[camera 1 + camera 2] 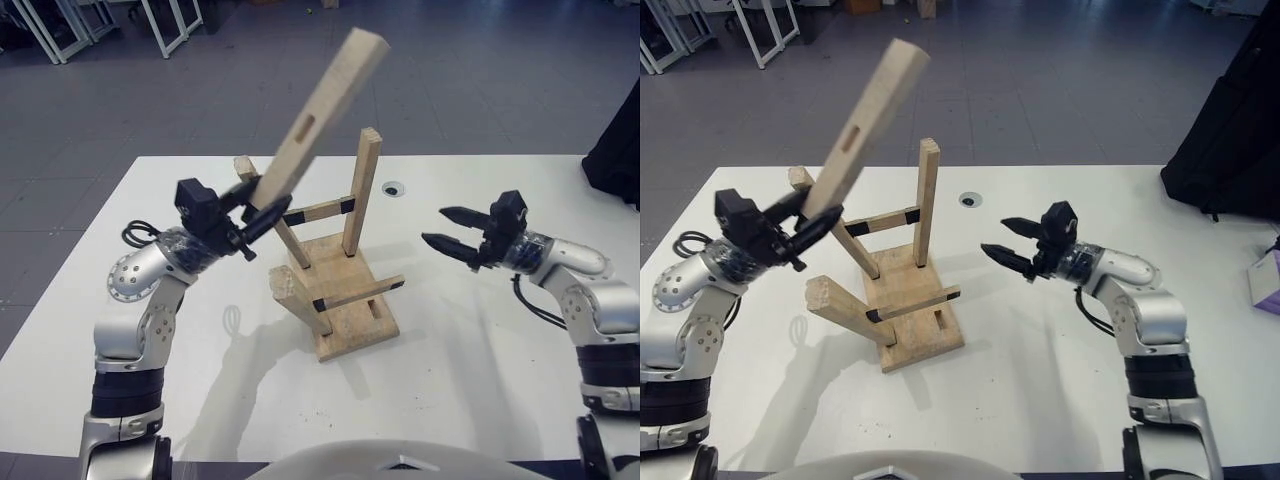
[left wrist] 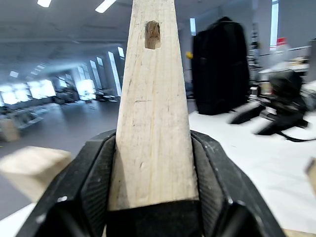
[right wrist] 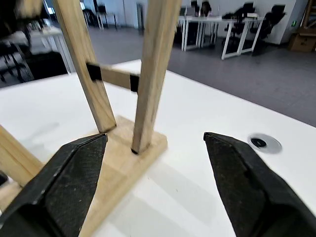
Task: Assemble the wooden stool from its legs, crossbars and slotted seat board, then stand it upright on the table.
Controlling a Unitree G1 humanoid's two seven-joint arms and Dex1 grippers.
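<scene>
— Closest in, what has the left gripper point(image 1: 265, 205) got?
— One loose leg point(image 1: 322, 105), pinched at its lower end between both fingers. It slants up and away over the table, and there's a small mortise point(image 1: 305, 126) cut in its face partway up.
— And the rest of the stool?
— Its seat board point(image 1: 350, 322) lies flat on the table point(image 1: 480, 380), about the middle, between the two arms. Three legs stick up out of it. An upright leg point(image 1: 362, 190) stands near the far right corner, almost vertical. A leaning leg point(image 1: 292, 245) tilts away to the left, behind the gripped one. A front leg point(image 1: 300, 298) tips out low toward the near left.
— Crossbars?
— Two, both with black ends. One crossbar point(image 1: 320, 211) joins the leaning leg to the upright leg. The second crossbar point(image 1: 358, 291) runs from the front leg out to the right over the board, its far end free. An open slot point(image 1: 378, 308) shows in the board just beneath it.
— The other arm?
— The right gripper point(image 1: 434, 224) hangs above the table, to the right of the stool and apart from it. Its fingers are partly open, tips toward the upright leg.
— Anything else?
— A round cable port point(image 1: 391, 188) in the tabletop beyond the stool, and a black bag point(image 1: 1230, 110) past the table's far right edge.
</scene>
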